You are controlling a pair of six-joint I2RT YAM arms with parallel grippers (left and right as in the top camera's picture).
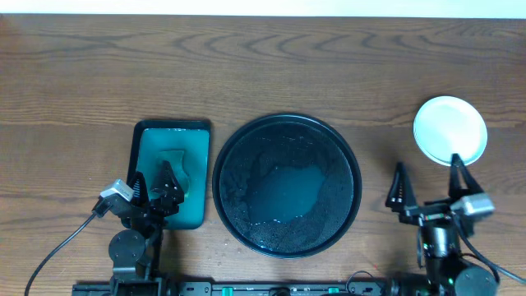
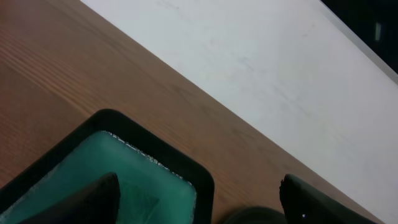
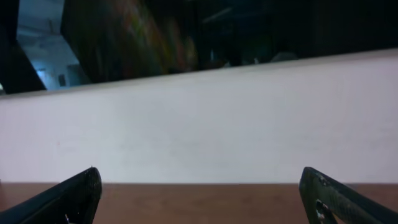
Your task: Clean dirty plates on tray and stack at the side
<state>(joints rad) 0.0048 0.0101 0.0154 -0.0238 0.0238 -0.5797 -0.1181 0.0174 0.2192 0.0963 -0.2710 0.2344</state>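
Note:
A round black tray (image 1: 287,185) holding blue-green water lies at the table's middle. A white plate (image 1: 449,130) lies at the far right, off the tray. A black rectangular basin (image 1: 171,173) with teal liquid and a green sponge (image 1: 175,164) in it stands left of the tray; its corner shows in the left wrist view (image 2: 199,180). My left gripper (image 1: 154,182) is open and empty, hovering over the basin's near end. My right gripper (image 1: 427,179) is open and empty, just in front of the white plate.
The wooden table (image 1: 263,74) stretches bare behind the tray. A white wall (image 3: 199,130) rises beyond the far edge. A cable (image 1: 57,251) runs from the left arm toward the front left.

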